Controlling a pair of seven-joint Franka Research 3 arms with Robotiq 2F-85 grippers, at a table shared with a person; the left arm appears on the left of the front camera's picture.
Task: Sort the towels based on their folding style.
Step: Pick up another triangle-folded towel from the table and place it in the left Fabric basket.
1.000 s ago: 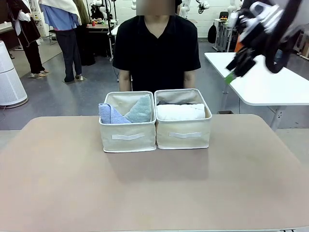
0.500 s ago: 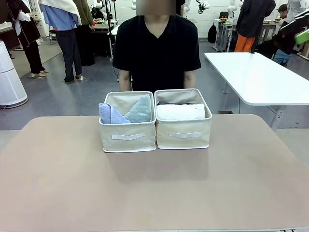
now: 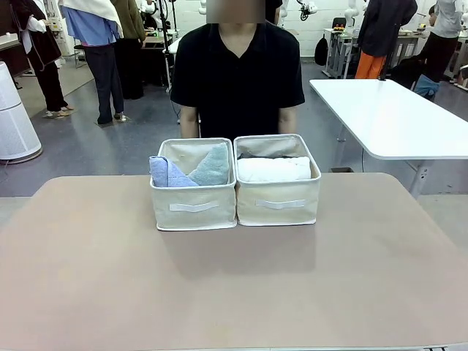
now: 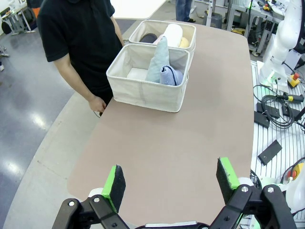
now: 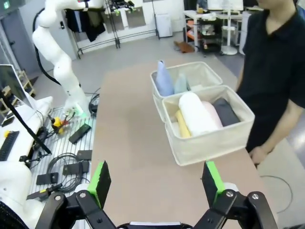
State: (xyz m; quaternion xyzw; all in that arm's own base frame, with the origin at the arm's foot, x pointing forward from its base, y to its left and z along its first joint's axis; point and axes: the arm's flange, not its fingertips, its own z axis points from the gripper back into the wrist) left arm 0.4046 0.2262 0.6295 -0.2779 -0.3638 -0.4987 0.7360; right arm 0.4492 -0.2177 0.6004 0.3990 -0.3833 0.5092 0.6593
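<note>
Towels sorted: cones [image 3: 190, 170] in left bin [image 3: 193, 206], rolls [image 5: 198, 114] in right bin [image 3: 278, 201]. Left fingers [image 4: 113, 181] and right fingers [image 5: 99, 180] open, empty, above the table [image 3: 234, 285]. Keep arms clear; nothing left to grab.

— Changed over the last second?
— Gone up and out past the right edge of the front view: the right arm, a blur in the upper right corner a second ago, only a green sliver at the edge half a second ago.
— Where now?
— Right gripper [image 5: 156, 182] seen from its own wrist camera, high above the table's end.
— Anything else?
— Uncovered behind: the white side table [image 3: 395, 117] and a bystander in orange trousers [image 3: 380, 33]. Another bystander [image 3: 443, 36], earlier partly hidden by the arm, now in clearer view.
</note>
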